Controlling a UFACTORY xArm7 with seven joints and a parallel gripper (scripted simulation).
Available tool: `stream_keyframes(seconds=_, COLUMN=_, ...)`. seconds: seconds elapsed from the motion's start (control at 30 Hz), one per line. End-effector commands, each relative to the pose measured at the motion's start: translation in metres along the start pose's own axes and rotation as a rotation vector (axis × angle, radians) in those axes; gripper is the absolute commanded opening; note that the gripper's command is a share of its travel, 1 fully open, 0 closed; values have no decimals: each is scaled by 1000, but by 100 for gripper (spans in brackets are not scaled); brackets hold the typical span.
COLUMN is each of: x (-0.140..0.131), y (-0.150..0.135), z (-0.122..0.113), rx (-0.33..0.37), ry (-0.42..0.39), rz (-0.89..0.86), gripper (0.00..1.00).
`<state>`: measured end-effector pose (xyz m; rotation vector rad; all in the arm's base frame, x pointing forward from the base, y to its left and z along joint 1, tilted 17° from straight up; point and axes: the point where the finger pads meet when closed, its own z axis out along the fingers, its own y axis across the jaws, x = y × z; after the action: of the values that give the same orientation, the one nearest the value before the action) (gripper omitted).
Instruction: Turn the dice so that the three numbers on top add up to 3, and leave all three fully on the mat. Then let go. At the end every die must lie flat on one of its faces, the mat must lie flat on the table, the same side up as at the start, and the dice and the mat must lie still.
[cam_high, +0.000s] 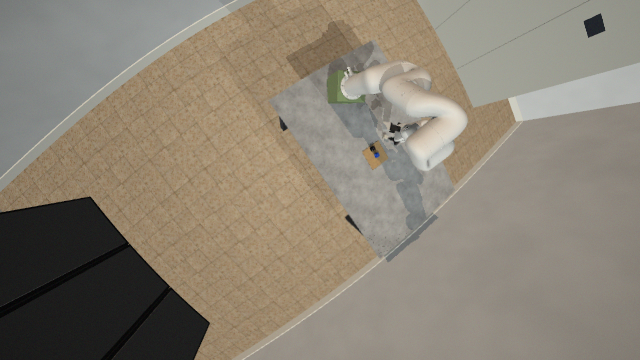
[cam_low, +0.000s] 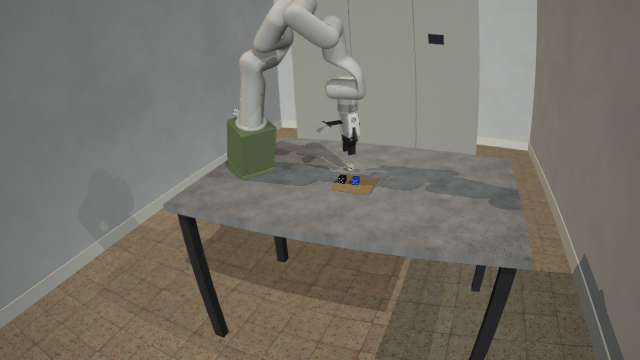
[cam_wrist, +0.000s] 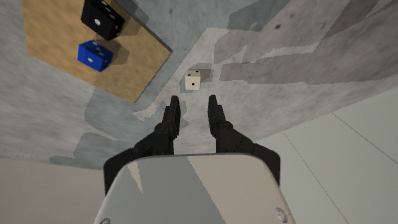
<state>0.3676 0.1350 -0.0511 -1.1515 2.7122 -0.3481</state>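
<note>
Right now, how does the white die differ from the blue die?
The white die lies off the mat, on bare table; the blue die sits on the mat. The white die lies just ahead of the gripper; the blue die lies farther off. Both rest flat and unheld.

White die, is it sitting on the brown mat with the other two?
No, the white die lies on the grey table, apart from the mat.

White die (cam_wrist: 193, 80) off mat (cam_wrist: 45, 35); two on.
</note>
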Motion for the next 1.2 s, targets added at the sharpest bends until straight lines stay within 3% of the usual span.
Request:
stream_keyframes(seconds=0.0, x=-1, y=0, z=5, rx=1, ry=-3, rz=-1, gripper=42)
stream_keyframes(seconds=1.17, x=-2, y=-1, z=42, rx=1, ry=-3, rz=-1, gripper=42)
